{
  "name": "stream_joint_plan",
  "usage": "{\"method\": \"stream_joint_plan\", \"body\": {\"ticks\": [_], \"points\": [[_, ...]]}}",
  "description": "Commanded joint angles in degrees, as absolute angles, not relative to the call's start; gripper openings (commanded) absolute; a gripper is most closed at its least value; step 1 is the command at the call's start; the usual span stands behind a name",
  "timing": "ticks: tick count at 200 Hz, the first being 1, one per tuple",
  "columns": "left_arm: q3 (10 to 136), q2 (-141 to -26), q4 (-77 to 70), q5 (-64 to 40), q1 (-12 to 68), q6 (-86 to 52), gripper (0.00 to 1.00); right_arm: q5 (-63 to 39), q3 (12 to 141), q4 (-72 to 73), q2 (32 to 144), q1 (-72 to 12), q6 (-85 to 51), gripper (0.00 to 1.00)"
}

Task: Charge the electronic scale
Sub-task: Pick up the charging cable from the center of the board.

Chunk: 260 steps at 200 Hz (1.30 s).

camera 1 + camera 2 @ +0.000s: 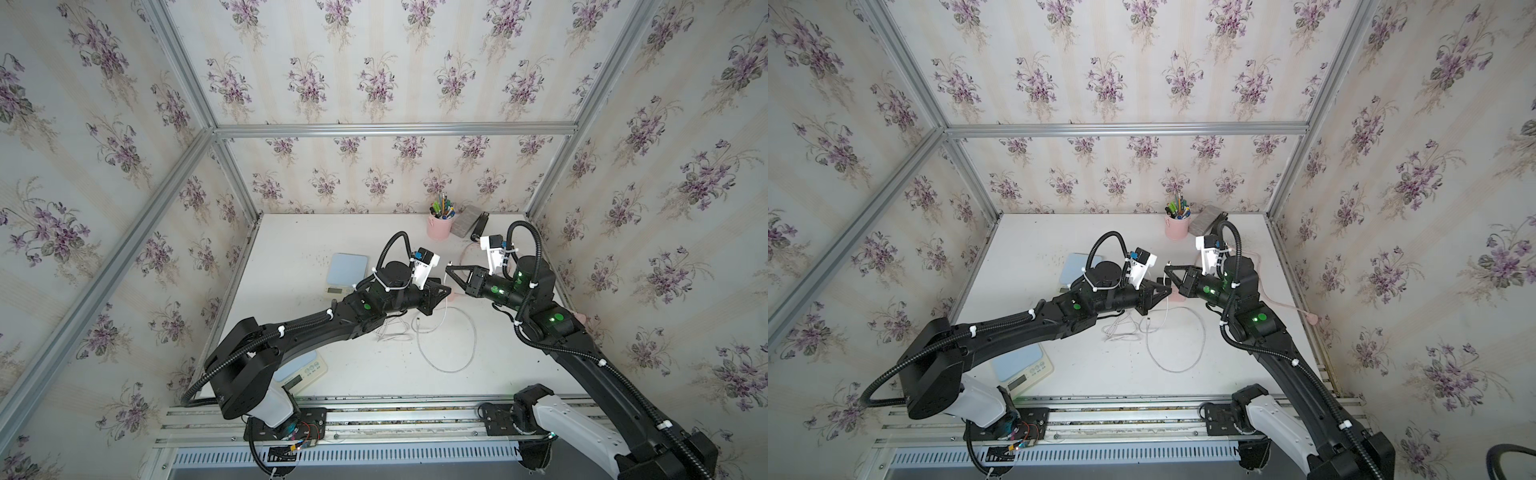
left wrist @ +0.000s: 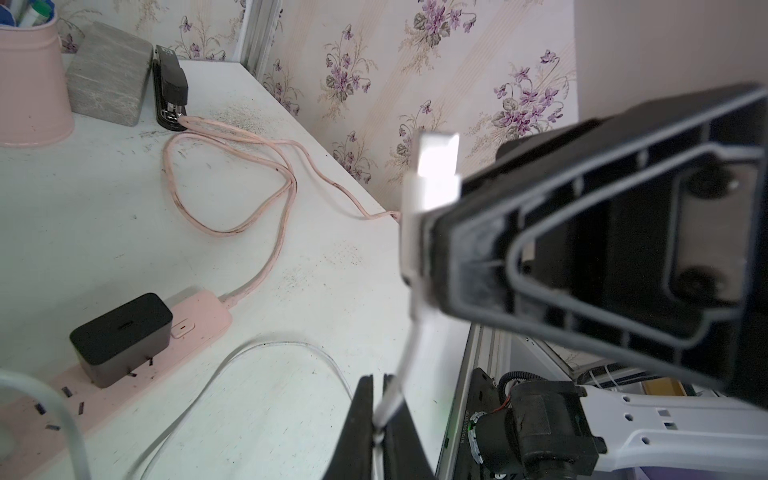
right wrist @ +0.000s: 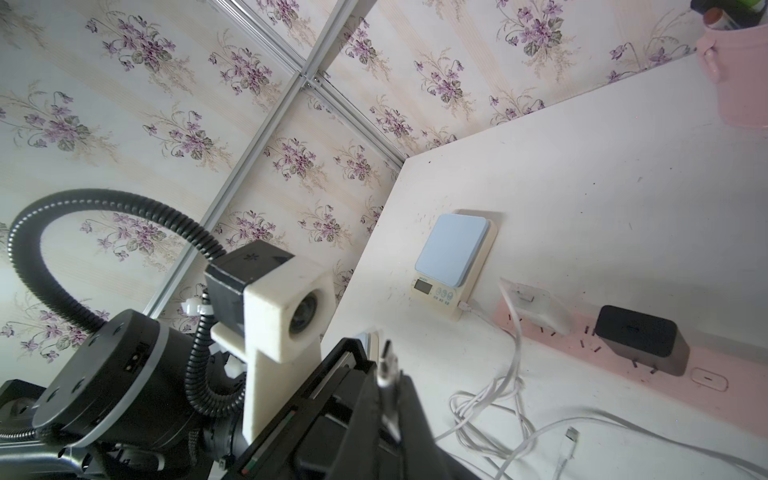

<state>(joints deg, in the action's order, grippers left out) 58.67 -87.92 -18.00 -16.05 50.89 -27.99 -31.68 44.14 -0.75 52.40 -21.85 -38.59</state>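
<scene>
The right gripper (image 3: 387, 386) pinches a white USB plug (image 2: 434, 174) in its jaws. The plug's metal tip points toward the upper edge of the left wrist frame, away from the surface (image 2: 104, 216). Just below, the left gripper (image 2: 382, 415) has its jaws pressed together on the plug's white cable (image 2: 409, 345). The black charger (image 2: 120, 334) sits on the pink power strip (image 2: 203, 311) at lower left of that frame, port slot facing up. The plug's long axis therefore looks reversed, and it likely needs turning tip-down. The electronic scale (image 1: 348, 270) lies left of centre in a top view. In the right wrist view a cable is already in its side.
</scene>
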Motion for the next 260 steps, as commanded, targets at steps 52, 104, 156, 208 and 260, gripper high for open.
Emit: {"method": "stream_joint_plan", "body": {"ticks": [52,104,156,208,260], "points": [[58.4,-86.1,-21.3,-14.5,50.9,-27.8,0.0,-37.0,39.2,8.9,51.0,-22.1,-42.0,0.5],[58.3,-85.9,-21.3,-18.1,51.0,-27.5,0.0,-38.5,41.4,4.1,54.3,-22.4,-34.4,0.43],[57.7,-84.2,-20.7,-20.9,51.0,-25.6,0.03,-43.7,44.1,1.3,57.6,-22.4,-27.7,0.0],[57.1,-73.0,-1.8,-8.5,49.7,-25.4,0.65,-22.5,51.1,-15.7,54.1,-24.2,-9.0,0.0],[64.0,-69.2,10.2,-6.2,46.7,-42.0,0.56,-10.3,51.8,-18.3,52.5,-35.3,4.5,0.0]]}}
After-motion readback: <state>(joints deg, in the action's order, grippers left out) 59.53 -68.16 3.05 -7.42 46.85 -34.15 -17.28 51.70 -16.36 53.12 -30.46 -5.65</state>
